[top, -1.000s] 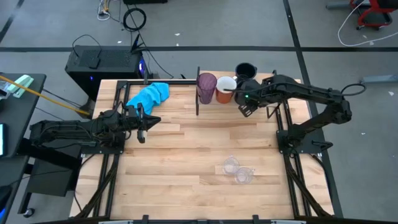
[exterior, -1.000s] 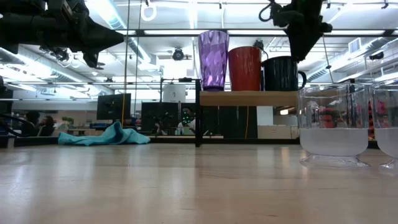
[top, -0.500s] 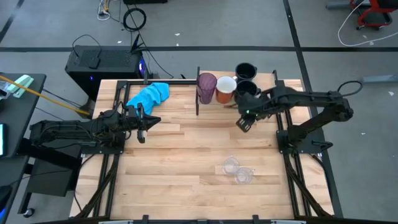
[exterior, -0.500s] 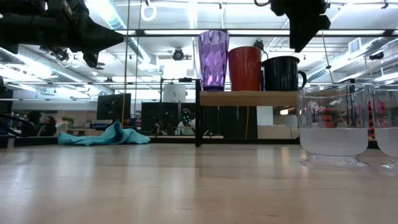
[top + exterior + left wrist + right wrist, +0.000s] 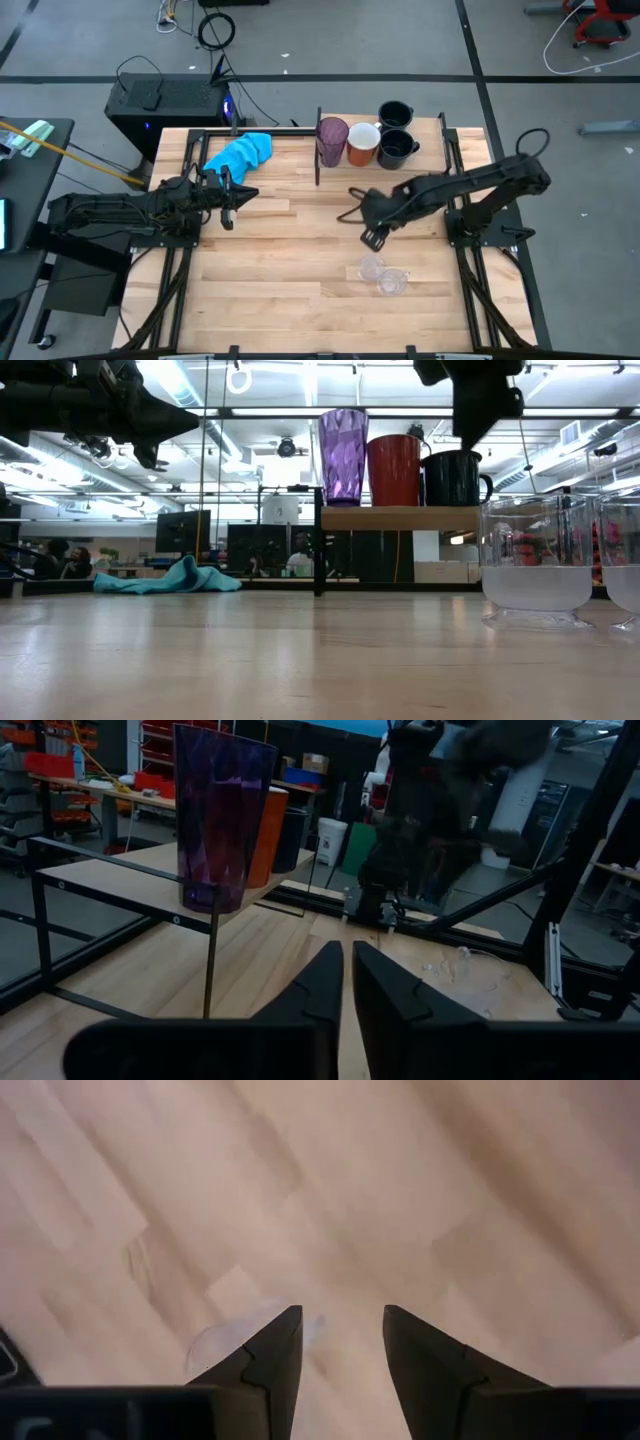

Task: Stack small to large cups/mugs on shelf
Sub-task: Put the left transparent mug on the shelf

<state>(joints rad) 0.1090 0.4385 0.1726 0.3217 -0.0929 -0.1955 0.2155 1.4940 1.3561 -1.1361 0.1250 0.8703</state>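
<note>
From above we see our right end effector (image 5: 371,237) mid-table, near two clear cups (image 5: 381,275), low view, tumbler (image 5: 343,456) and mugs on shelf (image 5: 400,517), wrist views, left end effector (image 5: 346,982) together, right fingers (image 5: 270,1355) apart.

Shelf (image 5: 340,163): purple tumbler (image 5: 332,141), orange mug (image 5: 362,143), two navy mugs (image 5: 395,148); tabletop (image 5: 290,260): blue cloth (image 5: 240,153), 2 clear cups (image 5: 381,275).
</note>
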